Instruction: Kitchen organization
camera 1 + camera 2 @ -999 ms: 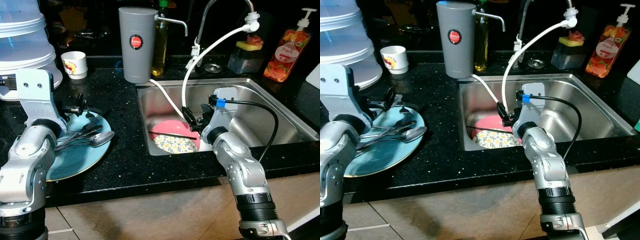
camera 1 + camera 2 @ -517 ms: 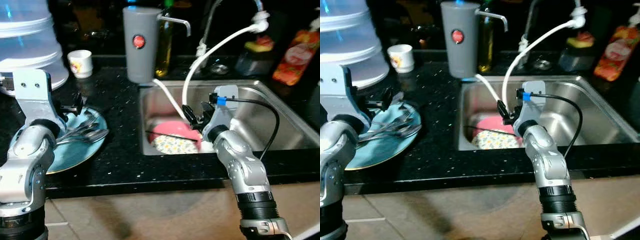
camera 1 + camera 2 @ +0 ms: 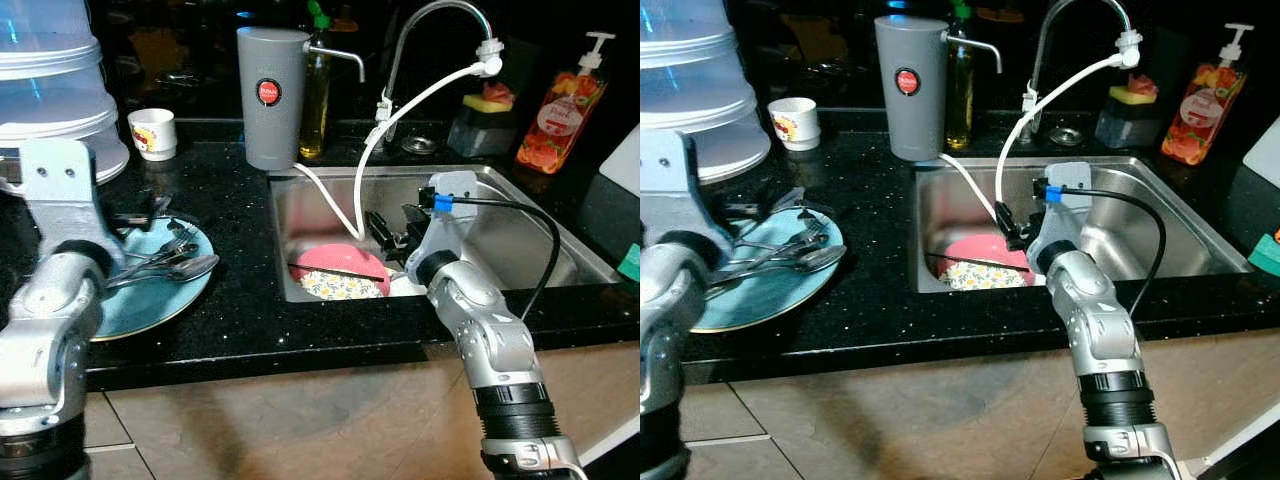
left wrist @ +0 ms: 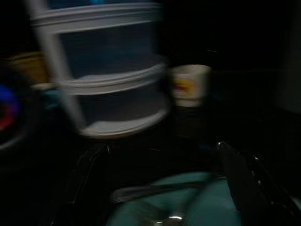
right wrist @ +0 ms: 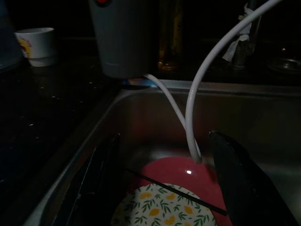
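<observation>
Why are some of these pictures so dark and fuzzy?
Left wrist view: dim and smeared, the white cup and teal plate soft-edged. Right wrist view: dark but sharper, with a glint on the pink plate. Eye views: brighter and crisp, the steel sink shiny.

Left wrist view is blurred; stacked white containers (image 3: 45,90) are cut off.

Both hands (image 4: 160,188) (image 5: 164,183) open, empty.

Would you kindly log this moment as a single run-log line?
right gripper: open, over pink plate in steel sink | left gripper: open, above teal plate holding metal spoons
</observation>
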`<state>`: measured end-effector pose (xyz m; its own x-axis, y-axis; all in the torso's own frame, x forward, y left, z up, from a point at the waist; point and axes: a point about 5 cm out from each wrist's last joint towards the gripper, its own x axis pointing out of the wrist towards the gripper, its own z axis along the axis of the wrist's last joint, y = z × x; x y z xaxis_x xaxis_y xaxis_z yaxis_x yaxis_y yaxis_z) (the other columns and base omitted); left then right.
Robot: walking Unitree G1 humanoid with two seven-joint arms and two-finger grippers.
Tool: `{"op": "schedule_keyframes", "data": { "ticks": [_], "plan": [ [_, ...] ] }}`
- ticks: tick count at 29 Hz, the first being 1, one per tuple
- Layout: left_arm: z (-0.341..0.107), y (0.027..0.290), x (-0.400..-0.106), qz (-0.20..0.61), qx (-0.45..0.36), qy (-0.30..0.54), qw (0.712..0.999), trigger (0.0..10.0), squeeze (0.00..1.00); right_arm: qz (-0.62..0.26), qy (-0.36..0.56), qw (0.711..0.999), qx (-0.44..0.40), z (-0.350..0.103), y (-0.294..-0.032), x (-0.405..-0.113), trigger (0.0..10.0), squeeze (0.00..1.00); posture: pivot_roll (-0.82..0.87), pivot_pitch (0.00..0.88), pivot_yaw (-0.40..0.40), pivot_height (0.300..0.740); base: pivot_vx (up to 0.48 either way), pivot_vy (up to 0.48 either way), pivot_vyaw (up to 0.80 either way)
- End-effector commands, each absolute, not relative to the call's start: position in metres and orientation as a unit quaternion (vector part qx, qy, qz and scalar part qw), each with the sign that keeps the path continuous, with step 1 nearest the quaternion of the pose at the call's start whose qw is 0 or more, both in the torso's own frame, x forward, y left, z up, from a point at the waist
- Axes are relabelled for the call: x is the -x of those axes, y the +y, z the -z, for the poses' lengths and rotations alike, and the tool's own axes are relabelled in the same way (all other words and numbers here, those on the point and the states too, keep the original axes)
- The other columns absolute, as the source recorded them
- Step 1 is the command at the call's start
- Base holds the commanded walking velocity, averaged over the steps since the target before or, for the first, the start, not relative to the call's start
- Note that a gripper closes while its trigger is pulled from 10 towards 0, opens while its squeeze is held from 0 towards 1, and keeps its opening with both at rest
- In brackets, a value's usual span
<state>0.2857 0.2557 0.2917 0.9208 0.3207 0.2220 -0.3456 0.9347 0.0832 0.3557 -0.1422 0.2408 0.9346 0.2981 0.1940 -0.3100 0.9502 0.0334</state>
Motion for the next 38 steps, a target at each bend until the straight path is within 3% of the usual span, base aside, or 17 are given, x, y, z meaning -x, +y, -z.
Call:
{"op": "schedule_keyframes", "data": {
  "ticks": [1,2,9,10,11,22,29,38],
  "plan": [
    [-0.293,0.262,-0.286,-0.187,-0.060,-0.091,0.976,10.0,0.66,-0.160,-0.086,0.983,-0.025,-0.240,-0.140,-0.357,10.0,0.00,0.00,0.086,-0.048,0.740,0.000,0.000,0.00],
    [-0.292,0.266,-0.286,-0.195,-0.052,-0.086,0.976,10.0,1.00,-0.161,-0.086,0.983,-0.025,-0.240,-0.140,-0.357,10.0,0.00,0.00,0.086,-0.048,0.740,0.000,0.000,0.00],
    [-0.278,0.290,-0.282,-0.246,-0.028,-0.009,0.969,10.0,1.00,-0.167,-0.084,0.982,-0.022,-0.240,-0.138,-0.357,10.0,0.00,0.01,0.088,-0.043,0.740,0.000,0.000,0.00],
    [-0.273,0.294,-0.281,-0.255,-0.014,0.008,0.967,10.0,0.62,-0.168,-0.084,0.982,-0.021,-0.240,-0.138,-0.357,10.0,0.00,0.00,0.089,-0.042,0.740,0.000,0.000,0.00],
    [-0.271,0.296,-0.280,-0.260,-0.005,0.017,0.965,10.0,0.00,-0.169,-0.084,0.982,-0.020,-0.240,-0.138,-0.357,10.0,0.00,0.00,0.088,-0.041,0.740,0.000,0.000,0.00],
    [-0.252,0.294,-0.271,-0.271,0.102,0.068,0.955,10.0,0.00,-0.169,-0.092,0.981,-0.016,-0.242,-0.140,-0.357,10.0,0.00,0.00,0.092,-0.043,0.740,0.000,0.000,0.00],
    [-0.239,0.275,-0.275,-0.214,0.218,0.098,0.947,10.0,0.00,-0.169,-0.101,0.980,-0.016,-0.244,-0.139,-0.357,10.0,0.00,0.01,0.082,-0.045,0.740,0.000,0.000,0.00],
    [-0.232,0.255,-0.287,-0.154,0.233,0.116,0.953,10.0,0.00,-0.169,-0.108,0.979,-0.016,-0.247,-0.139,-0.356,10.0,0.00,0.00,0.072,-0.043,0.740,0.000,0.000,0.00]
  ]
}}
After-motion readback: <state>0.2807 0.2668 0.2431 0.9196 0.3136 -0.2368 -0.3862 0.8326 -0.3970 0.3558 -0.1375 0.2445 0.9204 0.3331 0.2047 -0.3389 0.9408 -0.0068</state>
